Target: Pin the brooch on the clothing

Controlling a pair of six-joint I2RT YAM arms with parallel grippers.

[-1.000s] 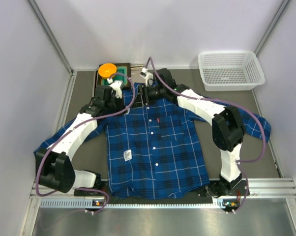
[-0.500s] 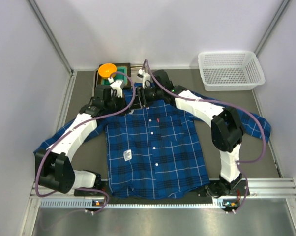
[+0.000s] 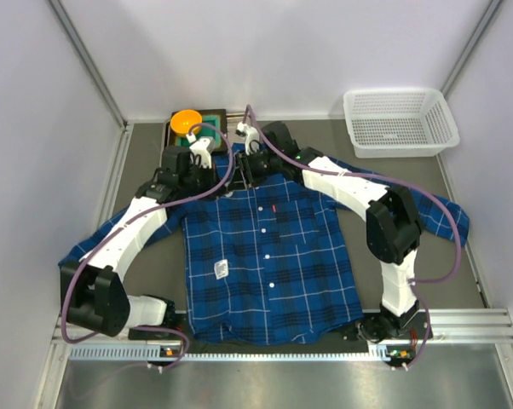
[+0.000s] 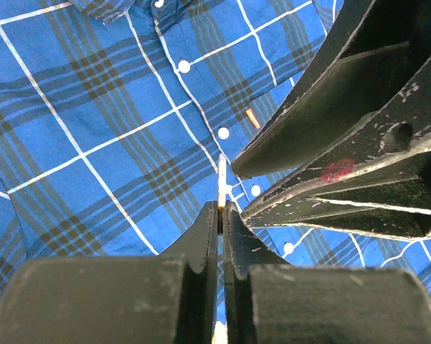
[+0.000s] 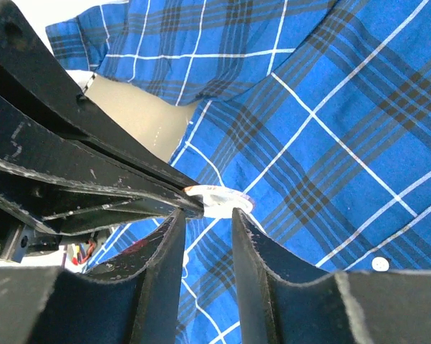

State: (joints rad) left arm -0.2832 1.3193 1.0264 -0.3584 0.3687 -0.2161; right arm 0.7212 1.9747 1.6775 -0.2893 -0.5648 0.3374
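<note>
Holding the brooch between two grippers, above the shirt

At the left, the left gripper (image 4: 221, 209) is seen shut tight, and the brooch (image 4: 221, 175) is pinched between its fingertips. In the left wrist view the disc is shown edge-on, as a thin pale line that rises straight out of the closed jaws. It is held in the air, not laid down. Under it the shirt (image 4: 94, 107) is spread flat, with the row of white buttons just beside the line of the disc.

Further to the right, the right gripper (image 5: 205, 215) is met tip to tip with the left one, near the collar. Its jaws are parted by a modest gap and nothing is held in them. In the right wrist view the brooch is shown as a flat oval just beyond these fingertips, over the gap, with the left finger's tip touching it from the left.

The coming move is judged to turn on this relation. The disc lies straight ahead of the right jaws, and its wide side runs across their gap. If they are shut from here, the disc would probably not be caught. The gap seems narrower than the disc, so no room is left for error.
</note>
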